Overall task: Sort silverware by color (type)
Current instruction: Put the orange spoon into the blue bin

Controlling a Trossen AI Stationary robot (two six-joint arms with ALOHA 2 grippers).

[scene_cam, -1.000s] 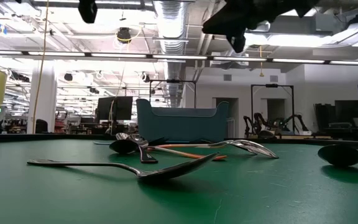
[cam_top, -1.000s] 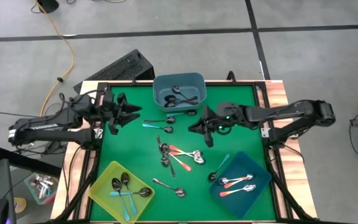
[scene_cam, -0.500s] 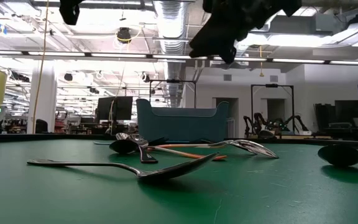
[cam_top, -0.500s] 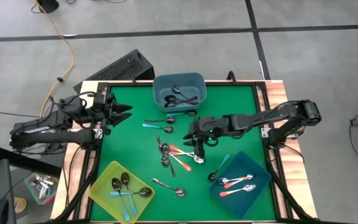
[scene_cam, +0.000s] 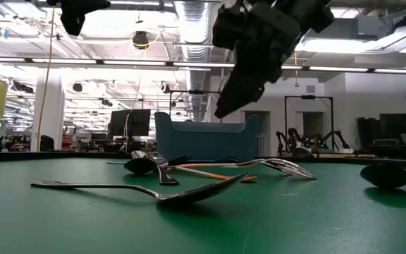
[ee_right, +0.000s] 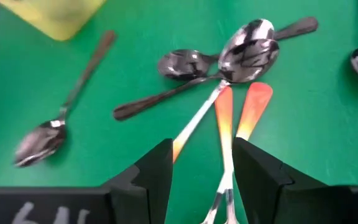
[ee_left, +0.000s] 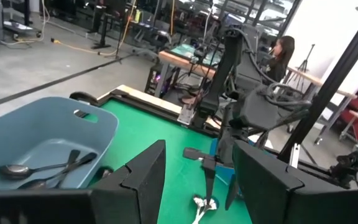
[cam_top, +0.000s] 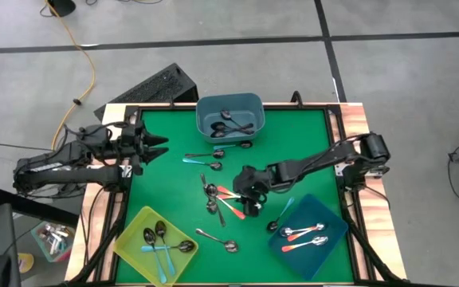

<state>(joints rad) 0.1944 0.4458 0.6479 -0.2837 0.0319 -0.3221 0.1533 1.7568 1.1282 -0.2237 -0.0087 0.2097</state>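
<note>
The right gripper (cam_top: 249, 194) hangs over the pile of spoons (cam_top: 228, 199) in the middle of the green mat (cam_top: 309, 151). Its fingers (ee_right: 148, 171) are apart and hold nothing. Two orange handles (ee_right: 238, 115) lie side by side between them, their orange ends pointing away from the fingers and their silver stems running back between them.

The left gripper (cam_top: 156, 146) waits near the mat's left edge, fingers apart, empty. The mat between them is mostly bare, with two spoons (cam_top: 204, 159).

Other spoons lie in the grey bin (cam_top: 205, 108), yellow bin (cam_top: 130, 239) and blue bin (cam_top: 337, 231).

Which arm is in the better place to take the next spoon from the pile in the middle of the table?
The right arm, probably. Its hand is open and hangs just above the orange spoons in the pile. The left hand waits near the table's left edge, away from the pile.
</note>
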